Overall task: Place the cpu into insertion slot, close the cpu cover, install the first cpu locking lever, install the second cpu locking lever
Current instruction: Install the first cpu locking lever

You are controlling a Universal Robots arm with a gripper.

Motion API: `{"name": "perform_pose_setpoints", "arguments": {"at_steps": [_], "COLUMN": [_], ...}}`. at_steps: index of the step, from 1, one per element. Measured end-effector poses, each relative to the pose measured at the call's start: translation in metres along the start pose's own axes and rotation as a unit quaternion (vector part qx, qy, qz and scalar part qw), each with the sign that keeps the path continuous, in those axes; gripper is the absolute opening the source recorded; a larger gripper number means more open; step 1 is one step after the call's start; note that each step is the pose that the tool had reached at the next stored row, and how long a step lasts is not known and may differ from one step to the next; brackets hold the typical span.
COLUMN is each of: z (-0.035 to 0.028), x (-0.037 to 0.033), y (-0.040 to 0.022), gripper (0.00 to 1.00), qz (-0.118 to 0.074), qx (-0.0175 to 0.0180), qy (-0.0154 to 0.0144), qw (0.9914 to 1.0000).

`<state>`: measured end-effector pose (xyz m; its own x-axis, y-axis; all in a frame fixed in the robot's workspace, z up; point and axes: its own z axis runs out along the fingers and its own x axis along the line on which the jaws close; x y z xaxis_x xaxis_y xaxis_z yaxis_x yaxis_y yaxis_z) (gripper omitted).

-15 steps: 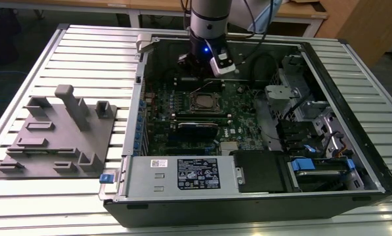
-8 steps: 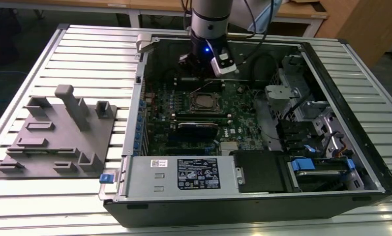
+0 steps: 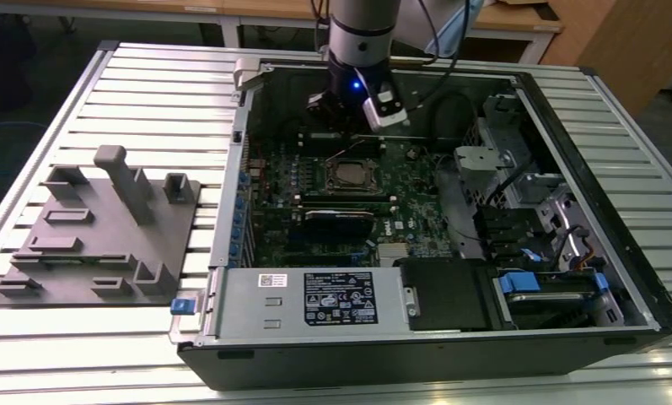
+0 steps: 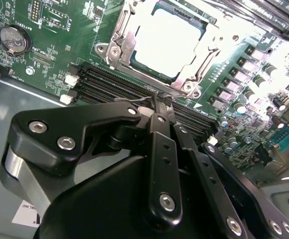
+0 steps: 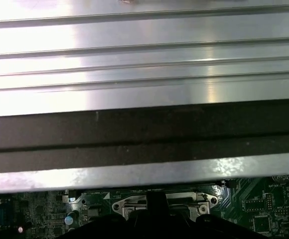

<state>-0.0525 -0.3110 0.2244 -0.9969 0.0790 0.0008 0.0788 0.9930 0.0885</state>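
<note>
The cpu (image 4: pixel 167 41) lies flat in its socket on the green motherboard, its pale metal top showing through the window of the cpu cover (image 4: pixel 118 46). The silver cover frame lies down over it. My gripper (image 4: pixel 157 99) is shut, its black fingertips at the socket's edge by the memory slots, touching a thin wire locking lever (image 4: pixel 132 99). In the exterior view the gripper (image 3: pixel 345 133) hangs inside the open computer case just behind the socket (image 3: pixel 352 175). In the first wrist view the cover frame (image 5: pixel 129 203) peeks out past the gripper (image 5: pixel 157 200).
The open black case (image 3: pixel 605 278) lies on a slatted metal table (image 3: pixel 156 93). A labelled power supply box (image 3: pixel 313 297) fills its front. Drive bays and cables (image 3: pixel 527 194) sit at the exterior view's right. A grey fixture block (image 3: pixel 99 228) stands on the table at the exterior view's left.
</note>
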Motion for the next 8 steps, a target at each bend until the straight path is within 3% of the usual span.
{"name": "perform_pose_setpoints", "arguments": {"at_steps": [8], "z": [0.0004], "x": [-0.0051], "y": [0.0016], "gripper": [0.11], "qz": [0.000], "qx": [0.0001], "qy": [0.0000], "qw": [1.00000]}}
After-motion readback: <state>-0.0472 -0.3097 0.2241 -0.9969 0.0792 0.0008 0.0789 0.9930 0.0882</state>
